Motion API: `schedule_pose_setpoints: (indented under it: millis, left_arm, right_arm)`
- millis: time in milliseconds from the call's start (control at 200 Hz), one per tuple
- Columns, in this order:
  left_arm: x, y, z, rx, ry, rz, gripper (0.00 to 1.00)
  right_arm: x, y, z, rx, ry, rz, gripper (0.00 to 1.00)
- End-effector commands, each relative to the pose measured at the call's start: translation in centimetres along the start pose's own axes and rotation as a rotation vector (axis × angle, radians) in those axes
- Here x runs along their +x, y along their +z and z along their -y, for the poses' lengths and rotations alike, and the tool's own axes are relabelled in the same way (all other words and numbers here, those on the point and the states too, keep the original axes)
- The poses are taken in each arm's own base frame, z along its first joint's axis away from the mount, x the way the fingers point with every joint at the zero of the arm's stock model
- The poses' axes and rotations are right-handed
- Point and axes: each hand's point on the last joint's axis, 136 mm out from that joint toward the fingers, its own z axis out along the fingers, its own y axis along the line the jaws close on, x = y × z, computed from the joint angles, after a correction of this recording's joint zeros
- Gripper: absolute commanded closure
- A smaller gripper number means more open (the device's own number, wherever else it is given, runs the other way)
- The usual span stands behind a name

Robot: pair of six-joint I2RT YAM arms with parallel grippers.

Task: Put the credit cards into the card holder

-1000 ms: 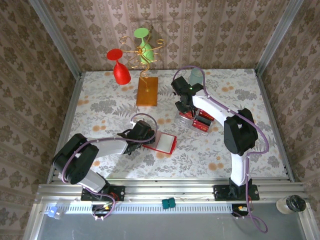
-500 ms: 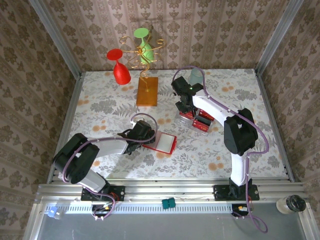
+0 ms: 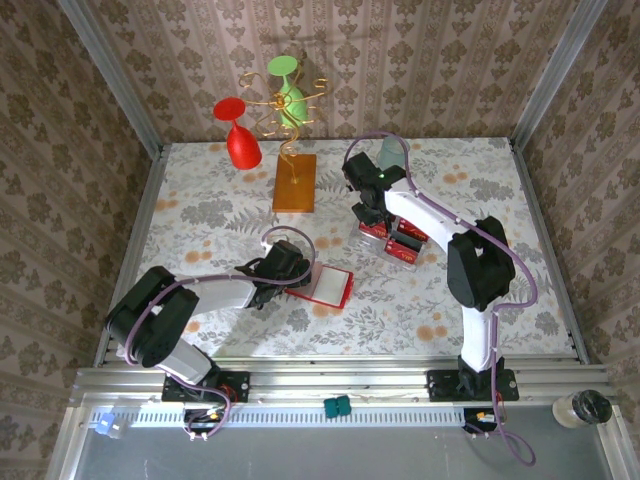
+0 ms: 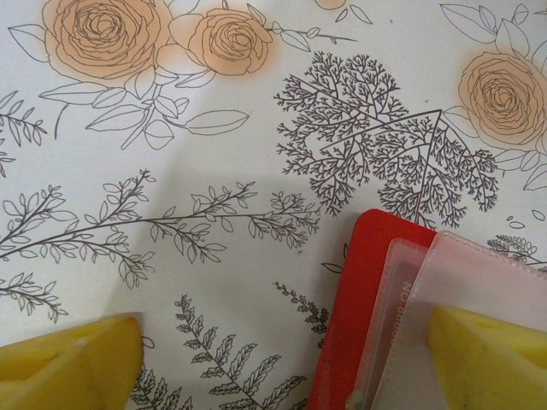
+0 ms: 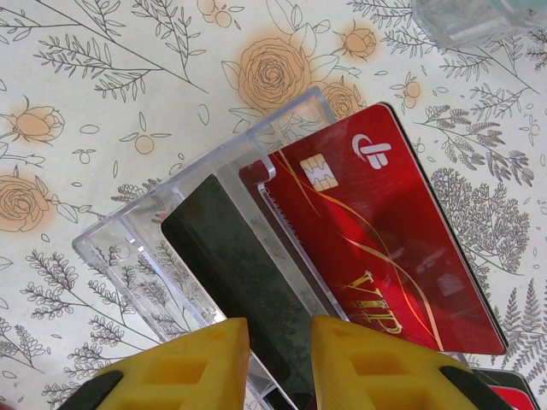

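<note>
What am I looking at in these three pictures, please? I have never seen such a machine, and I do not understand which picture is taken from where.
These are two robot arms bolted to a table with a flowered cloth. The wide picture comes from a camera above them. The other two come from a small camera on each wrist, so the yellow fingers there belong to that arm's own claw. The left claw is open, with one finger over an open red wallet. The right claw is partly open around a dark card standing in a clear plastic rack, beside a red card marked VIP. Farther back are an orange-brown block with gold wire, a red glass and a green glass.
</note>
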Motion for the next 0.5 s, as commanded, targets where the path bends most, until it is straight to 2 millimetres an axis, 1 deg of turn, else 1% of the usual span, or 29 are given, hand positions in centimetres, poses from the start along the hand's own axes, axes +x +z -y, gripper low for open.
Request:
schedule_pose_setpoints:
  millis: [0,280,355,495]
  left_arm:
    - [2.1,1.0,1.1,0.072,-0.019,-0.081,0.11]
    - [2.2,1.1,1.1,0.073,-0.019,-0.083,0.11]
    - [2.2,1.1,1.1,0.074,-0.018,-0.083,0.11]
    - [2.3,1.2,1.1,0.074,-0.020,-0.084,0.12]
  right_arm:
    - [0.3,0.1,0.1,0.020,-0.027,-0.030,0.71]
    - [-0.9,-2.6,0.1,0.035,-0.039,0.039,0.65]
    - [-0.9,-2.6,0.1,0.050,-0.067,0.035,0.63]
    - [-0.6,-1.4,0.4,0.095,-0.125,-0.005,0.63]
